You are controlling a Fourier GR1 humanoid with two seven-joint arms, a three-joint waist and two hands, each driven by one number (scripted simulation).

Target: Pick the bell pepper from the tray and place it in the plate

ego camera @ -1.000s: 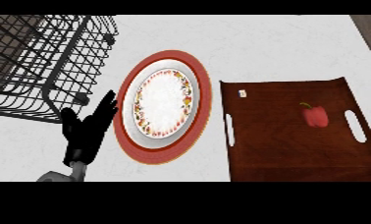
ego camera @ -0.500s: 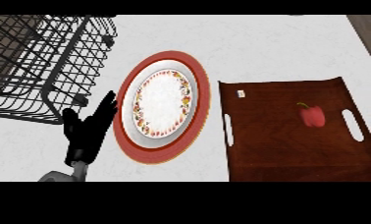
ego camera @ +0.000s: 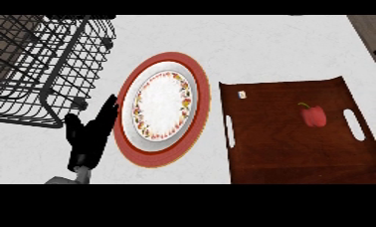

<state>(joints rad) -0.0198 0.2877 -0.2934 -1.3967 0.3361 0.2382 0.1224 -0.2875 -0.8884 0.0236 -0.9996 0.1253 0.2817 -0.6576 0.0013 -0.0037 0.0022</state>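
White counter top (ego camera: 279, 47) fills the head view, with a black wire basket (ego camera: 51, 66) at the far left. Beside it is a white plate (ego camera: 161, 96) with a flower rim, and it sits on a round red mat (ego camera: 203, 106). To the right of the mat is a brown tray (ego camera: 294, 156). The bell pepper (ego camera: 314, 116) lies on the right part of the tray, close to the handle slot (ego camera: 354, 124). It is red, its green stem points up and a little to the left, and its body runs down from there. The left hand (ego camera: 88, 139) is at the lower left, just beside the mat. It is open, with straight fingers pointing up toward the plate, and it holds nothing. The pepper is far off to the right of this hand, with the whole plate in between. The right hand does not show at all. I think the right hand is the better one for the grab, since the pepper lies on that side. Then it has to carry the pepper left to the plate. Next to a second ago, almost nothing differs: the left hand stays in the same spot, and the pepper sits in the same place on the tray.
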